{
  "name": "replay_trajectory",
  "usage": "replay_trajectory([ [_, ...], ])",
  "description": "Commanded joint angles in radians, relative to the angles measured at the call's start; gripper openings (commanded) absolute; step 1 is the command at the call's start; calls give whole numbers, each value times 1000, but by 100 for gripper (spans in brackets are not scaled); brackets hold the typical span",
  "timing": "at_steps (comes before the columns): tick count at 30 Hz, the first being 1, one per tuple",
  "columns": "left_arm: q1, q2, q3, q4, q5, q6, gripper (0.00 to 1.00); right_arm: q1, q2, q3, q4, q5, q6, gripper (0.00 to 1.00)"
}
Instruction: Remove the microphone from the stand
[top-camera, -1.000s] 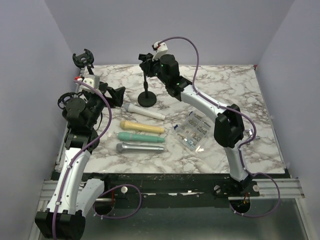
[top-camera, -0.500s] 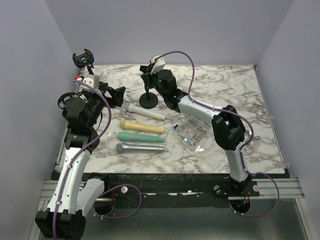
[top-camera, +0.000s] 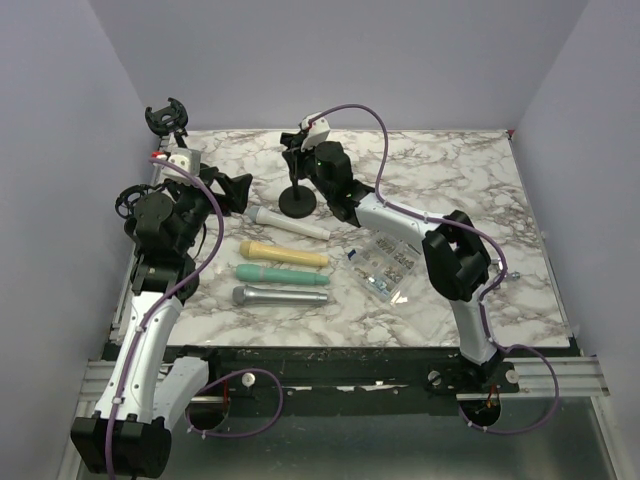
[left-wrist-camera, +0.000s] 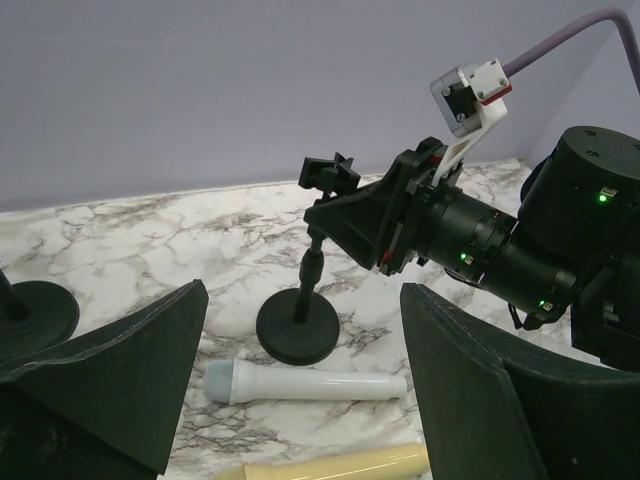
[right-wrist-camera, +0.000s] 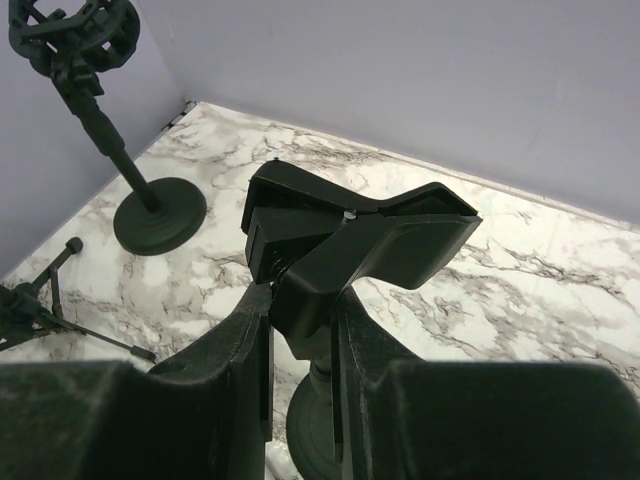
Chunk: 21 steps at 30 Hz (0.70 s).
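Observation:
The black stand (top-camera: 297, 200) rises at the table's back centre, and its clip (left-wrist-camera: 330, 172) holds nothing. My right gripper (top-camera: 298, 150) is shut on the stand just under the clip (right-wrist-camera: 370, 235), with the fingers (right-wrist-camera: 235, 350) pressed against both sides of the neck. The white microphone (top-camera: 290, 222) lies flat on the marble right in front of the stand's base (left-wrist-camera: 297, 335). Left of it hovers my left gripper (top-camera: 235, 192), open and empty. In its wrist view it (left-wrist-camera: 302, 375) frames the white microphone (left-wrist-camera: 305, 381).
A yellow microphone (top-camera: 283, 255), a green one (top-camera: 281, 274) and a grey one (top-camera: 280, 295) lie in a row nearer the arms. A clear box of small parts (top-camera: 383, 262) sits right of them. A second stand (top-camera: 166, 120) is at the back left corner.
My right arm came down with the stand's top in its grip within the last second. The left arm has hardly moved.

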<state>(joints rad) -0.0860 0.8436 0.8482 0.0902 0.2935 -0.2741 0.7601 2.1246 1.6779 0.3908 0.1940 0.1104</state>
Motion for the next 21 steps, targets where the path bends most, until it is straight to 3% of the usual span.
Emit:
replay_trajectory([
  [1, 7, 8, -11, 29, 25, -4, 81, 17, 51, -46, -144, 10, -25, 11],
  [21, 9, 34, -9, 29, 30, -4, 81, 18, 62, -100, -96, 29, -9, 22],
])
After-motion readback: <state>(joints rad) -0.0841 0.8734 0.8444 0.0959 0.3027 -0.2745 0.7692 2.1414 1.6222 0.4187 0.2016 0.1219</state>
